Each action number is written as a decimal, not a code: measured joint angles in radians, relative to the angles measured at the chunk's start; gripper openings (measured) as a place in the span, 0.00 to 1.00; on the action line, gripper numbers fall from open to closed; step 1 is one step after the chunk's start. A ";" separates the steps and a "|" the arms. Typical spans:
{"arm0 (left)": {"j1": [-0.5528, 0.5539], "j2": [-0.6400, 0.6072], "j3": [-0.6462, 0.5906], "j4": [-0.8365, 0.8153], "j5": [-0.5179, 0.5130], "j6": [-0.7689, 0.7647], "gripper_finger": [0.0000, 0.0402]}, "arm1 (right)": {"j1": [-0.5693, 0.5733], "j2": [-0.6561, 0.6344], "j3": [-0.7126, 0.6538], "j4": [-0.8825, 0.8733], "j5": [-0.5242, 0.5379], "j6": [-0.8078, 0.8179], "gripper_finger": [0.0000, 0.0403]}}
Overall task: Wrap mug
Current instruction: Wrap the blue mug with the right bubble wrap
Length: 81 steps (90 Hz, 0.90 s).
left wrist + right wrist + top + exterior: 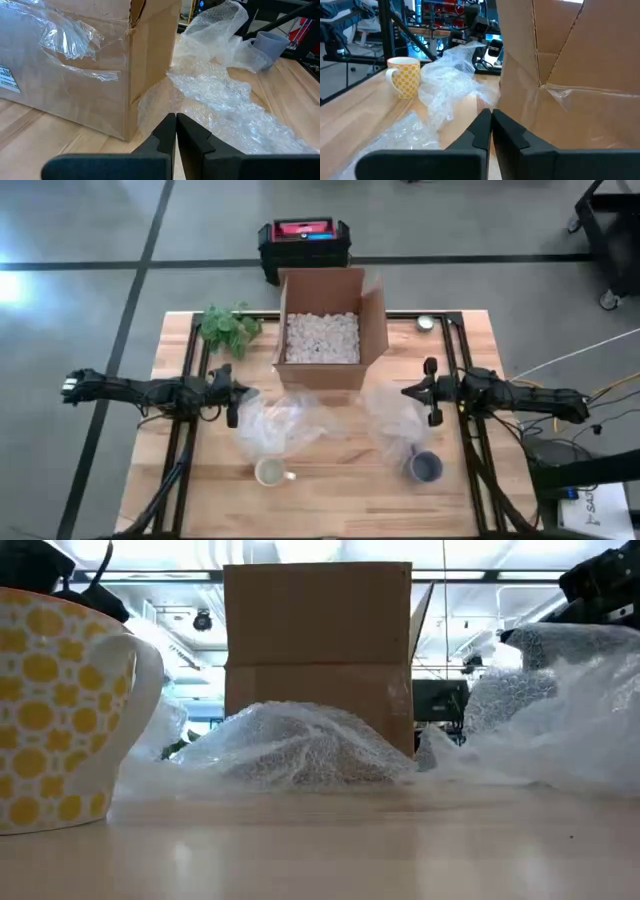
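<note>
A yellow-dotted white mug (270, 472) (405, 75) stands upright near the front edge, left of centre. A grey-blue mug (425, 467) (270, 44) stands to its right. One crumpled sheet of bubble wrap (280, 422) lies behind the yellow mug. A second sheet (393, 415) lies behind the grey-blue mug and partly against it. My left gripper (232, 395) (176, 122) is shut and holds nothing; it hovers at the left sheet's left edge. My right gripper (430, 392) (491, 119) is shut and holds nothing, just right of the second sheet.
An open cardboard box (325, 370) holding white packing peanuts stands at the table's far middle, between the two grippers. A green plant (228, 326) lies at the far left. A small round thing (426, 323) sits right of the box. A black and red case (305, 242) stands beyond the table.
</note>
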 joint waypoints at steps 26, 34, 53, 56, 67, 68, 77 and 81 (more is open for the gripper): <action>0.000 0.005 -0.001 0.280 -0.007 -0.024 0.00 | 0.000 0.000 0.000 0.310 0.213 0.591 0.00; 0.000 0.013 -0.001 0.354 -0.008 -0.023 0.00 | 0.000 0.000 0.000 0.363 0.283 0.597 0.00; 0.001 0.050 -0.001 0.441 -0.028 -0.017 0.00 | 0.000 0.000 0.005 0.445 0.330 0.520 0.00; 0.001 0.059 -0.001 0.453 -0.032 -0.012 0.00 | 0.000 0.001 0.023 0.436 0.285 0.499 0.00; 0.001 0.100 -0.001 0.491 -0.062 0.001 0.00 | 0.000 0.035 0.165 0.261 0.130 0.456 0.00; 0.001 0.105 -0.001 0.494 -0.066 0.001 0.00 | 0.000 0.042 0.183 0.232 0.120 0.454 0.00; 0.001 0.139 -0.001 0.511 -0.079 0.002 0.00 | 0.013 0.146 0.371 -0.075 0.029 0.431 0.00; 0.001 0.150 -0.001 0.527 -0.083 -0.005 0.00 | 0.023 0.216 0.454 -0.203 -0.001 0.425 0.00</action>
